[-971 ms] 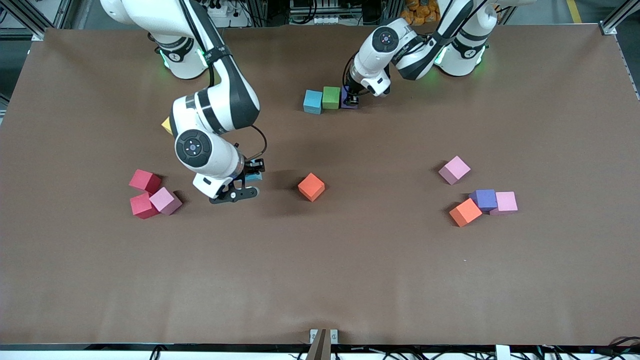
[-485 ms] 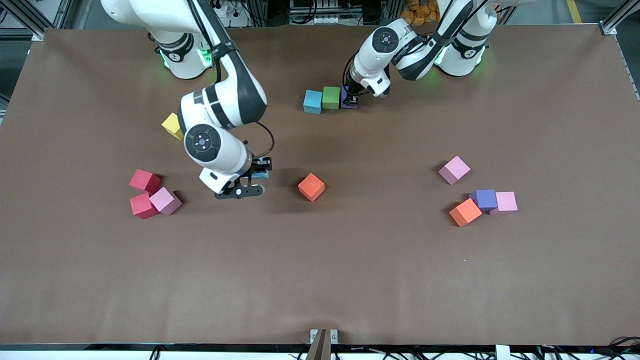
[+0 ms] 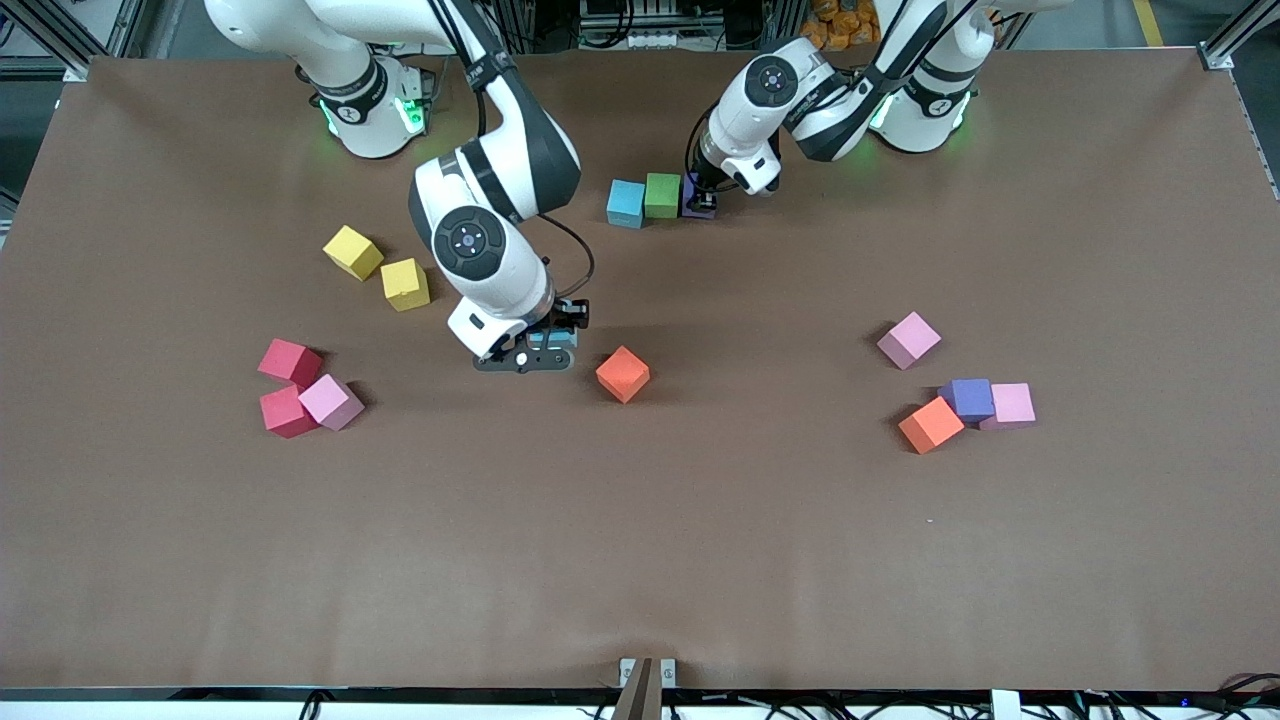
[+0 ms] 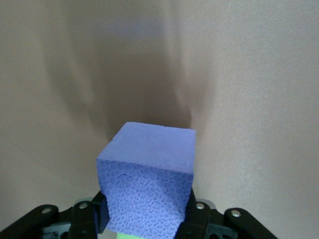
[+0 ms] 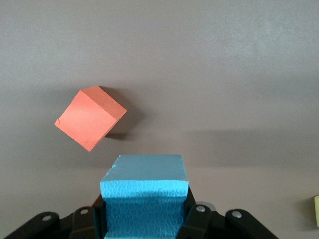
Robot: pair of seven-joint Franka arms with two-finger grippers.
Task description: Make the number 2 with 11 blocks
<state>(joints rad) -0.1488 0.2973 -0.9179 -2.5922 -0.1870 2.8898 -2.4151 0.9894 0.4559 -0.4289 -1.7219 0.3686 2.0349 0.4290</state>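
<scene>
Right gripper (image 3: 545, 345) is pinching a cyan block (image 5: 144, 191) and is being carried toward the row, up in the air over bare table just beside the orange block (image 3: 623, 373), at about that block's 9 o'clock in the front view. Over the last second it has been swung from near the red/pink cluster toward mid-table; two yellow cubes (image 3: 352, 251) are being uncovered as the arm clears them.

Left gripper (image 3: 702, 196) is staying clamped on a purple block (image 4: 147, 174), which is being held at the row's end, touching or just beside the green block (image 3: 662, 195); no shift over the last second. Whether it is fully seated cannot be told.

Number 2 is barely begun: only the top row, cyan (image 3: 625, 203), green, purple, is being formed near the arm bases. Judgement: the carried cyan is likely being brought in for the next row. Still loose: two reds (image 3: 290, 361), three pinks (image 3: 909, 339), two oranges, two yellows, one blue (image 3: 967, 398).
</scene>
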